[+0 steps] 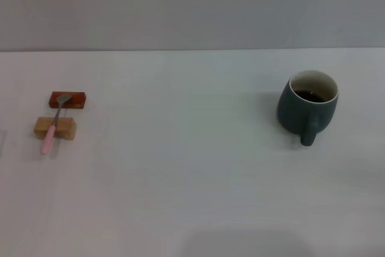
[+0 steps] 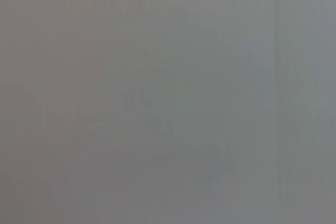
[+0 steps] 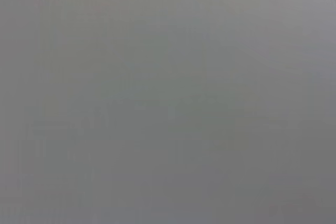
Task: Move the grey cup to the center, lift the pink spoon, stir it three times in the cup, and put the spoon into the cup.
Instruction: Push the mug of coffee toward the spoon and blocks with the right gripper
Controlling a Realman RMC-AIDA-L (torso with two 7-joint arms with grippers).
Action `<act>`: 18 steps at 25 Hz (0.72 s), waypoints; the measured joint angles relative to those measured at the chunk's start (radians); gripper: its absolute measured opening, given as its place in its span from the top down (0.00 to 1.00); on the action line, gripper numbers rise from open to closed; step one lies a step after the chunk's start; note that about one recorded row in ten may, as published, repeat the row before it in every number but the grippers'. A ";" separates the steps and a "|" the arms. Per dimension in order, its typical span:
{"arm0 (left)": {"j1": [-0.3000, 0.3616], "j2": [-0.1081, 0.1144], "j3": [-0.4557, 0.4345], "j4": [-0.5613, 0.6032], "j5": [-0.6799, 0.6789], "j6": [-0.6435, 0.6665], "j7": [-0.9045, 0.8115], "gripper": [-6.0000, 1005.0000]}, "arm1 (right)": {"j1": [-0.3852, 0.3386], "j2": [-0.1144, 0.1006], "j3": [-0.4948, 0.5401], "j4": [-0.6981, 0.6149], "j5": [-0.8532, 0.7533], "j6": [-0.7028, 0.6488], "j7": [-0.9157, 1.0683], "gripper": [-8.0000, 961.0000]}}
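the grey cup (image 1: 307, 104) is seen standing upright on the tabletop (image 1: 192, 179), toward its right edge and nearer the far edge than the near one. it is a squat, rounded ceramic mug with a matte blue-grey outside, a pale cream rim and inside, and a loop handle turned toward the near edge. a dark liquid is visible inside it.

the pink spoon (image 1: 54, 123) is found well apart from the cup, close to the left edge. its slim pale pink handle is laid across a tan rectangular block (image 1: 55, 128), with the handle end reaching past it toward the near edge; its silver-grey metal bowl is rested on a red-brown rectangular block (image 1: 67, 99) just beyond.

the tabletop is a plain, smooth, pale surface.

neither gripper is shown in the head view, and only a flat grey field is given by both wrist views, so it cannot be told whether either gripper is released or clenched.
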State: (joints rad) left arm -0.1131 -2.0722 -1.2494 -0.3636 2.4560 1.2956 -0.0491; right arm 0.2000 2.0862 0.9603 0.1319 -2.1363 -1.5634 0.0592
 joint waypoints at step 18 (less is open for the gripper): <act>0.001 0.000 0.001 0.012 0.000 0.002 -0.001 0.17 | 0.059 -0.009 0.038 -0.029 0.064 0.167 0.000 0.99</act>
State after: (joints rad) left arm -0.1120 -2.0722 -1.2487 -0.3513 2.4560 1.2971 -0.0504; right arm 0.2588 2.0770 0.9981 0.1033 -2.0725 -1.3969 0.0597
